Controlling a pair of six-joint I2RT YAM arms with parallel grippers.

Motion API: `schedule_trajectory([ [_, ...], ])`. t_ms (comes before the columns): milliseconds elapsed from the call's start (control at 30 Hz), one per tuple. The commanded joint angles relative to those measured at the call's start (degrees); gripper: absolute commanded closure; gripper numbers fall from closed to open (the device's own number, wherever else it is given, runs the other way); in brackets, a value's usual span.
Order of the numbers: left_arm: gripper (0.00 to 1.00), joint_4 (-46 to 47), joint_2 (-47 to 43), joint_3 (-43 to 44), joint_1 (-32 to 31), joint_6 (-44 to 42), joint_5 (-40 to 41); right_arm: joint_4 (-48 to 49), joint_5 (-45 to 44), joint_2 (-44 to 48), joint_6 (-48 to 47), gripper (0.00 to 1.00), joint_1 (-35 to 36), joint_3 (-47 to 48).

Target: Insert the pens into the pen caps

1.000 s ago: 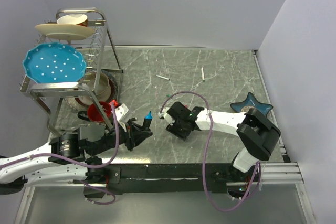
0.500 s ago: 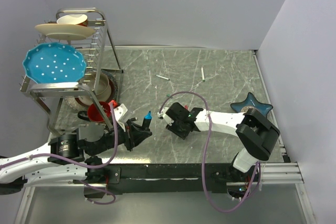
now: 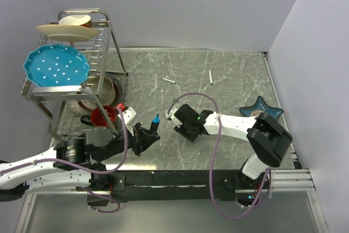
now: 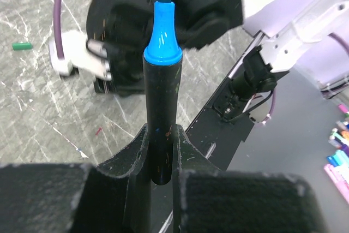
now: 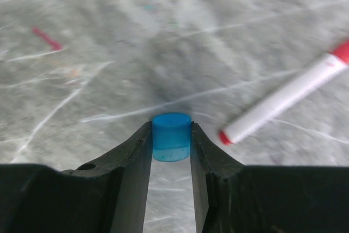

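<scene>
Near the middle of the table (image 3: 234, 75), my right gripper (image 5: 170, 147) pinches the blue cap (image 5: 171, 135), left gripper (image 4: 160, 154) clamps the black pen (image 4: 161, 96) tip-up (nib bare), so next I reckon: line them up, push.

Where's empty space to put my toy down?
Bare table: back right, between the rightmost white pen and the star dish; also the near edge beside the right arm. Crowded: by the dish rack, and mid-table where the left hand and right hand nearly meet.
</scene>
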State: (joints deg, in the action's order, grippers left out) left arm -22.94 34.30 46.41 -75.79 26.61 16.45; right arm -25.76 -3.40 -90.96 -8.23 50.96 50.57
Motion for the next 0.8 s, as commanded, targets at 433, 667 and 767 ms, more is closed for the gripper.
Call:
schedule_trajectory([
  [433, 0.99, 14.67, 6.39, -7.29, -0.32, 5.72, 2.01, 0.01, -7.13, 16.07, 18.49, 1.0, -5.61, 6.29],
  [667, 0.99, 20.91, 11.74, -10.03, -0.24, 7.31, 4.64, -3.16, -11.8, 20.46, 30.19, 1.0, -5.26, 13.85],
  [767, 0.99, 21.71, 16.22, -8.98, 0.11, 7.58, 5.79, -2.37, -13.12, 22.83, 33.8, 1.0, -4.82, 14.65],
])
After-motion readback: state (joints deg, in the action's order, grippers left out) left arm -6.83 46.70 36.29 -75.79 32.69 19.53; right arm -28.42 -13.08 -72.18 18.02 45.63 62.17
